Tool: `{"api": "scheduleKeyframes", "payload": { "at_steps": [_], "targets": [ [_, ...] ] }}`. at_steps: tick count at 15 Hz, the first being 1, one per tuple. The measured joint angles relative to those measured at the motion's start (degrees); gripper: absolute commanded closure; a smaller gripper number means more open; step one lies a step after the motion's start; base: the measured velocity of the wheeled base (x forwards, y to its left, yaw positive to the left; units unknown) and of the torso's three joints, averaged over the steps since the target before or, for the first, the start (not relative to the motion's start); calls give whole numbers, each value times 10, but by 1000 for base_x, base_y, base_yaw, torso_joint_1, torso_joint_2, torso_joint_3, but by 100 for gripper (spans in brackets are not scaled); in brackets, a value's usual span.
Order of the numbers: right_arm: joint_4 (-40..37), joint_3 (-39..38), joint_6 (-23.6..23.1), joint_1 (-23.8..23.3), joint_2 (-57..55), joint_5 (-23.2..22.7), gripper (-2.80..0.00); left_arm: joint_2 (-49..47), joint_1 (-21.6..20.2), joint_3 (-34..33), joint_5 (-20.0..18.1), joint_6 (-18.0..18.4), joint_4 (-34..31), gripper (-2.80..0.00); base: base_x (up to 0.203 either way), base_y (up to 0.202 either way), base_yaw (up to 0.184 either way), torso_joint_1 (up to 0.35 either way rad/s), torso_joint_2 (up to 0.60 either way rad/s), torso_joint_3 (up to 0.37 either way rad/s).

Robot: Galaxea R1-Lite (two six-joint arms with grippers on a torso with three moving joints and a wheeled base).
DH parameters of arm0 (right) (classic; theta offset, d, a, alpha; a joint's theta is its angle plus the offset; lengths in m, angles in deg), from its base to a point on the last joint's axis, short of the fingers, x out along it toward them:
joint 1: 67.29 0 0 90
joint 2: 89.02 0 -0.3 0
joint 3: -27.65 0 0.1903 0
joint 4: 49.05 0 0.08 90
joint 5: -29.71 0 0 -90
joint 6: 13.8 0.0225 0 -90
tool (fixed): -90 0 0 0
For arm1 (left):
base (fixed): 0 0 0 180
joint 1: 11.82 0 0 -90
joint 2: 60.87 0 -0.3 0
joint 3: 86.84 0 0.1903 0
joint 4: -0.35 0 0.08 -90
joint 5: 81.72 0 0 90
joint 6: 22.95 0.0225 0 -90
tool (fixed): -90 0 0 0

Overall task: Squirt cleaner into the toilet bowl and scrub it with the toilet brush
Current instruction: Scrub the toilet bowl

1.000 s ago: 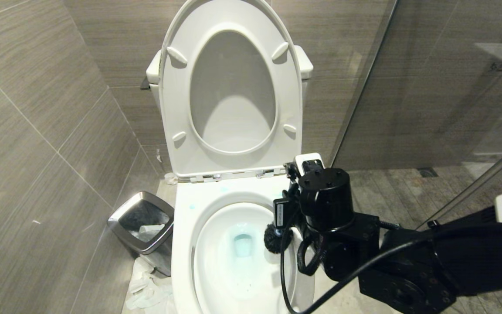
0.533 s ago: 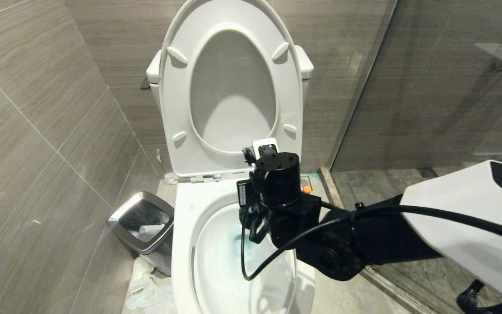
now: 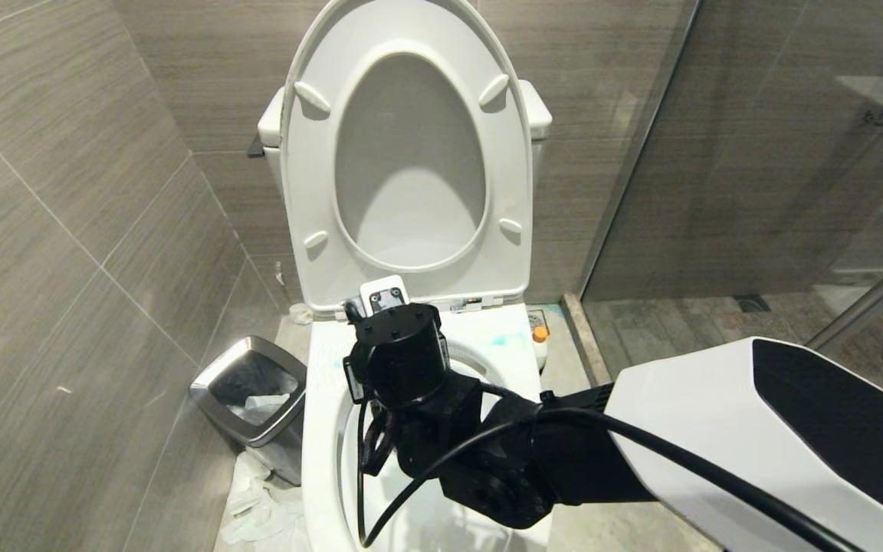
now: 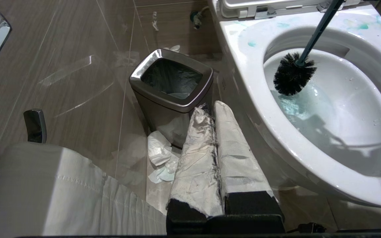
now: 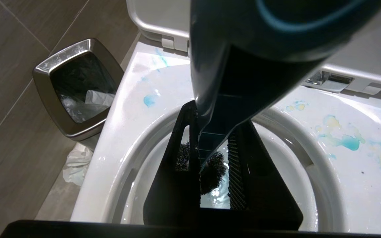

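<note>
The right gripper (image 5: 215, 155), clamped on the slate-blue handle of the toilet brush (image 4: 293, 74), holds the dark head inside the toilet bowl (image 4: 260, 109) near its left wall. Cleaner (image 5: 346, 141) shows as turquoise smears on the rim. The left gripper (image 4: 215, 138), jaws together and empty, hangs beside the steel-rimmed bin (image 4: 172, 82). No legible writing; an orange-capped item (image 3: 539, 335) beside the bowl is possibly a bottle.

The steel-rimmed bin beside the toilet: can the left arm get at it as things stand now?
Probably yes. The left gripper hangs parked just in front of the bin, shut and holding nothing, with only crumpled paper on the floor between.
</note>
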Motion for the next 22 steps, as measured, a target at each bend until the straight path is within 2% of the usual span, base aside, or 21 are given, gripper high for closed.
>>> {"api": "scheduleKeyframes", "payload": {
  "at_steps": [5,13,22],
  "targets": [
    [-12,1,1,-12,-6,0,0,0,1,0,1,0,1,0,0,0,0,0,0,0],
    [-9,6,11,-47,-81,-1,0,0,0,0,1,-1,1,0,0,0,0,0,0,0],
    [-20,5,2,-32,0,-2,0,0,1,0,0,2,2,0,0,0,0,0,0,0]
  ]
}}
